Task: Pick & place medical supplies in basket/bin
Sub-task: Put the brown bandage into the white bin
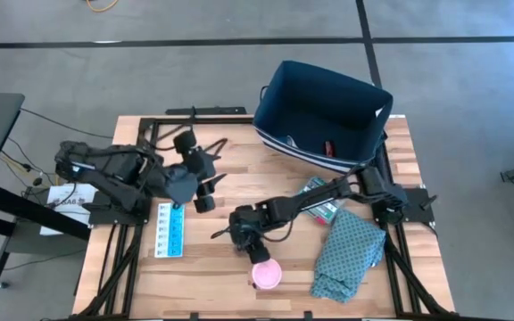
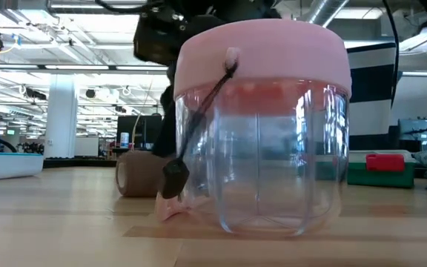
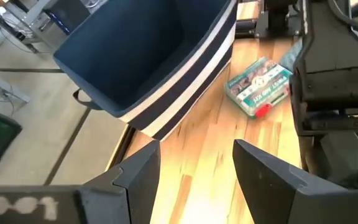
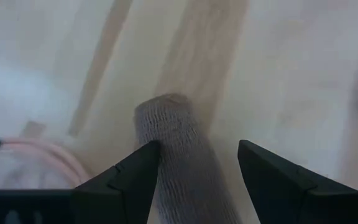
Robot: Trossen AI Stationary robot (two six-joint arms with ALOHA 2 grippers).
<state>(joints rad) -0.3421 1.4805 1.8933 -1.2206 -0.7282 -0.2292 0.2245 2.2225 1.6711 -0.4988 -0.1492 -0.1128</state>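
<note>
The bin (image 1: pixel 321 114) stands at the counter's (image 1: pixel 212 272) far right corner, with a bottle (image 1: pixel 329 148) inside it. The box (image 1: pixel 318 198) lies just in front of the bin, the cloth (image 1: pixel 350 253) nearer on the right. The jar (image 1: pixel 267 274) sits at the near middle, my right fingers (image 1: pixel 246 250) just behind it over the roll (image 4: pixel 180 155). The organizer (image 1: pixel 170 230) lies left, beside my left fingers (image 1: pixel 209 183).

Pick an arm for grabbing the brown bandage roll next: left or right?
Right. The right gripper is open with the brown roll between its fingers; the left gripper hovers empty, farther off.
</note>
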